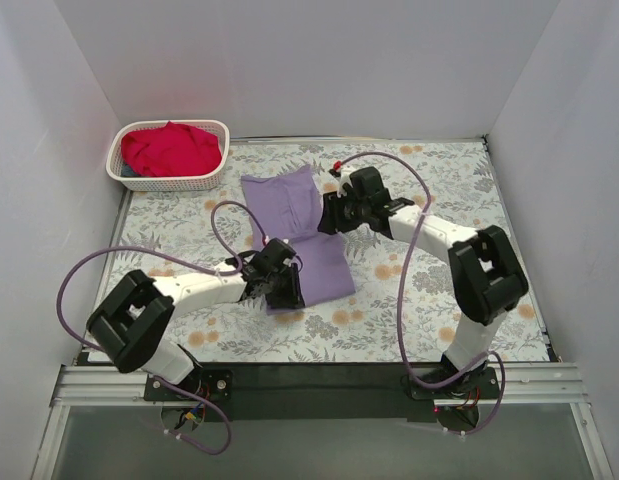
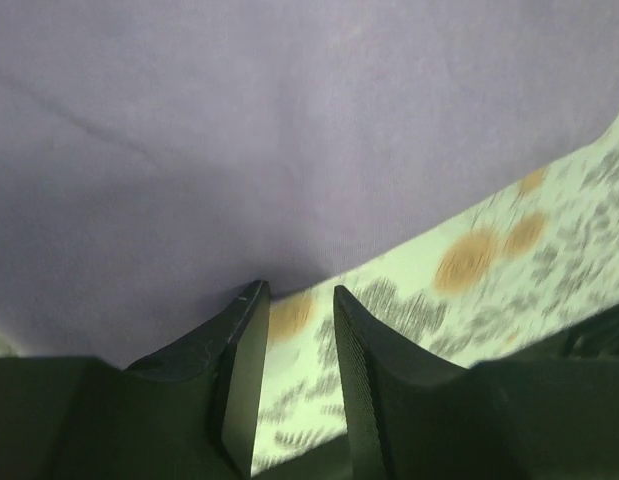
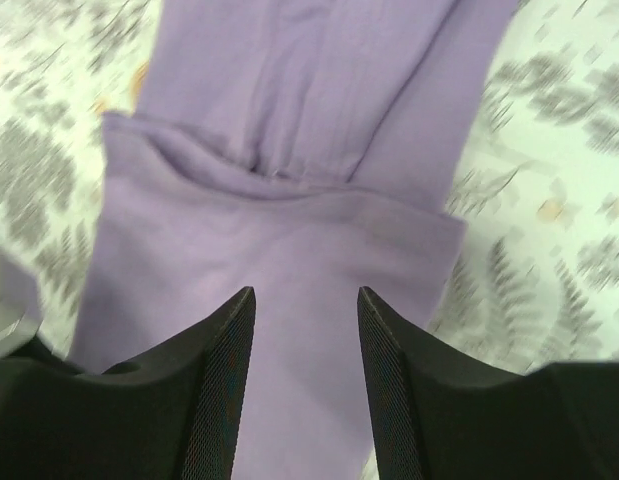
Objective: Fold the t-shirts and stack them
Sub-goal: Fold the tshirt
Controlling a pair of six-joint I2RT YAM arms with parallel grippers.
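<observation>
We've got the lavender t-shirt (image 1: 292,215) lying as a long folded strip mid-tabletop (image 1: 449,175), with both arms set at it, ready for the next fold by our reckoning. The left gripper (image 2: 297,292) sits at the near hem, slightly parted, with only floral print between its fingers and nothing held. The right gripper (image 3: 306,292) hovers over the cloth's middle, wider apart and also empty. The red t-shirt (image 1: 171,148) lies bundled in the white basket (image 1: 215,176), far left. From above, the left arm hides only the left part of the near hem. The left wrist view is blurred, so we cannot tell whether it touches the cloth.
</observation>
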